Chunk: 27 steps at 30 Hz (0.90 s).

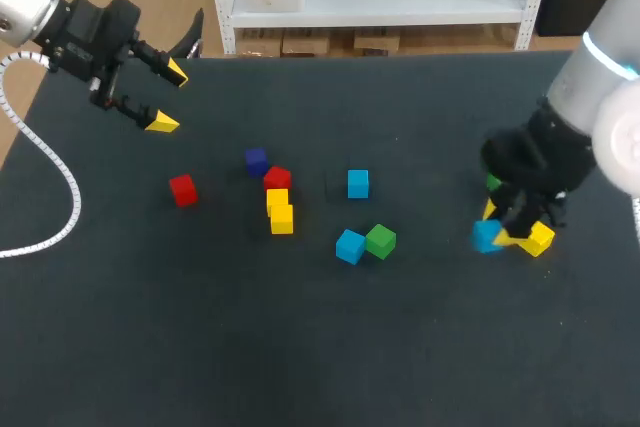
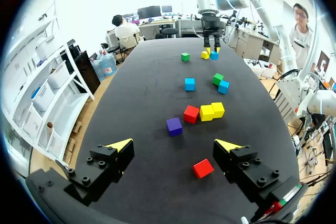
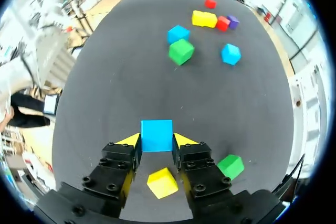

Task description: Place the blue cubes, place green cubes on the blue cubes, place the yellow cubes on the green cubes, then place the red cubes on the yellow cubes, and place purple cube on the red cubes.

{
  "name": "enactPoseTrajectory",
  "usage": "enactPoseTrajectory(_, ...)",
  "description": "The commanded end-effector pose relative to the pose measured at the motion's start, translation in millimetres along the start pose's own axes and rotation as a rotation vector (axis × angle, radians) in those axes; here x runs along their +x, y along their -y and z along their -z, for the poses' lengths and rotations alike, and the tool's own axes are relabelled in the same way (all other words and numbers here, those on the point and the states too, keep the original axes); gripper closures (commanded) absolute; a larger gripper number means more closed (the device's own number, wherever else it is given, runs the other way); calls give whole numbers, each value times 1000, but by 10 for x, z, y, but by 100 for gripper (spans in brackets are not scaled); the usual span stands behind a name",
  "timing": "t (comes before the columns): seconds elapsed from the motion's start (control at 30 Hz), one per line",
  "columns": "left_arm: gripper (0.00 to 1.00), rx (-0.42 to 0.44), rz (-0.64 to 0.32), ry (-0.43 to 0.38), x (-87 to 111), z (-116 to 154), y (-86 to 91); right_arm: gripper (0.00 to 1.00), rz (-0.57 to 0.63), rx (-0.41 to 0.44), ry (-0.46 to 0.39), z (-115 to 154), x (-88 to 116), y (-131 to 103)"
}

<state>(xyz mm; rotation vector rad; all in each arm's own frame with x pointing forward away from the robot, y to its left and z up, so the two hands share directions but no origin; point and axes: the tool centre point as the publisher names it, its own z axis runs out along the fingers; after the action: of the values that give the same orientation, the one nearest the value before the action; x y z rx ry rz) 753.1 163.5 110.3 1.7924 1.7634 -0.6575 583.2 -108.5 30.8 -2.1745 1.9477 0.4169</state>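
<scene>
1. Blue cube: pinched in the right gripper, 1 yellow tip pressed on each of 2 opposite faces. It is at the right side of the table. It hangs above the surface.
2. Single yellow cube: on the table under the right gripper's body, to the right of the pinched cube and turned at an angle to it.
3. Green cube: on the table just beside the right gripper's finger block, apart from the single yellow cube.
4. Left gripper: fingers spread wide with nothing between them, over the far-left corner of the table, well apart from every cube.
5. Lone red cube: by itself on the left half, the cube nearest the left gripper.
6. Mid-table row: purple cube, then 2nd red cube just beside it, then the yellow pair touching each other, with the red one against the pair's end.
7. 2nd blue cube: alone near the table's centre.
8. 3rd blue cube: touching the 2nd green cube, side by side, nearer the front edge than the 2nd blue cube.
9. All loose cubes sit 1 high on the table.
</scene>
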Motion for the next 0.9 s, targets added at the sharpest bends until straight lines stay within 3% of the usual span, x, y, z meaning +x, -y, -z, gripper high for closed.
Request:
enactPoseTrajectory(0.03,0,-3,-3,2,11,-3,9,100,-29,8,-14,-60,-228,153)
enactPoseTrajectory(0.43,0,-3,-3,2,11,-3,9,100,-90,112,-39,-205,-721,564)
enactPoseTrajectory(0.9,0,-3,-3,2,11,-3,9,100,-185,153,-69,-449,-792,1061)
